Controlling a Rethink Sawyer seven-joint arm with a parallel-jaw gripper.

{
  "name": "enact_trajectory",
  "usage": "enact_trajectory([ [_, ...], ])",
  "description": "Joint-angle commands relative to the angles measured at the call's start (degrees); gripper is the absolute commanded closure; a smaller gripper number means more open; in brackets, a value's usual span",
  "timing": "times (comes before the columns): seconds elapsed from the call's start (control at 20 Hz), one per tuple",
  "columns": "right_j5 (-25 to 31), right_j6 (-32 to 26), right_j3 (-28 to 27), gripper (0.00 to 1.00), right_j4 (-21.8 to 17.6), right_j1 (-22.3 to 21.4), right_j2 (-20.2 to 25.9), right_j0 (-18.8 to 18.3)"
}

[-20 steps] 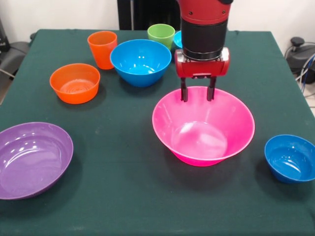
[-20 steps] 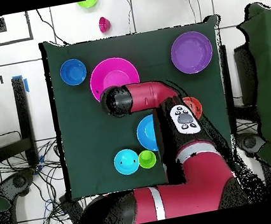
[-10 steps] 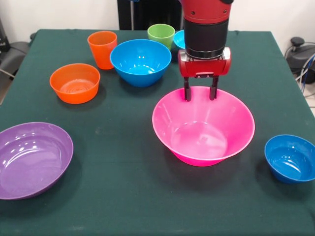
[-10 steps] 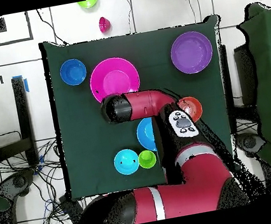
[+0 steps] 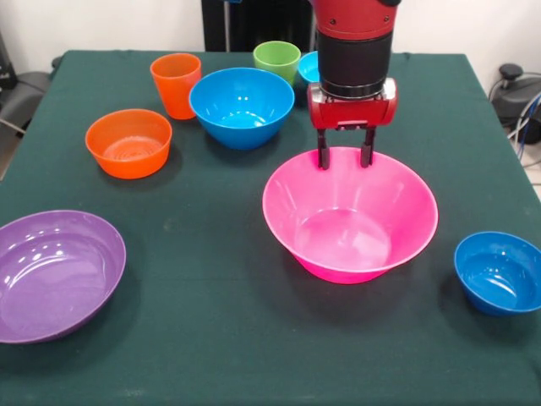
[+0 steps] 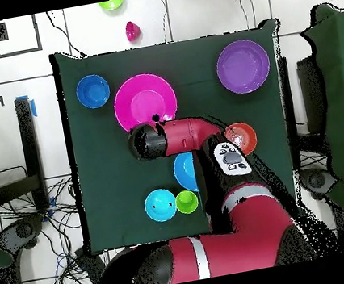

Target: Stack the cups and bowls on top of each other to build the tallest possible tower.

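- The red and black gripper (image 5: 345, 159) hangs straight down over the far rim of the huge glossy pink plastic bowl (image 5: 350, 216); its two thin black fingers (image 5: 323, 157) stand a modest gap apart, tips just below the rim, inside the bowl, and nothing is between them
- The rim lies just behind the fingers; the pose looks like a line-up for a pinch on the bowl's wall
- The pink bowl sits upright on the dark green tablecloth (image 5: 211, 338), mouth up, its axis vertical, right of the table's middle in the front view; as the widest piece it would make a sound base
- The other pieces lie spread apart, all mouth up: the wide shallow purple bowl (image 5: 56, 272) at the near left, the medium orange bowl (image 5: 128, 141), the large blue bowl (image 5: 241, 106), a small blue bowl (image 5: 499, 271) at the near right
- The orange tumbler (image 5: 176, 84) and the light green tumbler (image 5: 276, 60) stand upright, long axis vertical, near the far edge
- Nothing is stacked, so the tower is not yet begun
- In the overhead view a lime green bowl (image 6: 111, 4) and a small magenta bowl (image 6: 132, 31) lie on the floor off the table, probably out of reach
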Motion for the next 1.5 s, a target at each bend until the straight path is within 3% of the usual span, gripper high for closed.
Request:
enact_trajectory([
  [0.05,-2.63,2.68,2.82,0.00,-2.59,2.52,3.76,-0.97],
  [0.3,-4.41,3.32,4.34,0.00,-3.05,1.96,3.73,-0.97],
  [0.6,-12.97,8.03,9.08,0.00,-4.10,1.09,1.19,1.35],
  [0.9,-20.44,11.45,13.71,0.00,-2.42,1.52,-0.98,3.00],
  [1.5,-22.41,11.34,16.71,0.00,-0.39,0.79,-0.80,2.90],
])
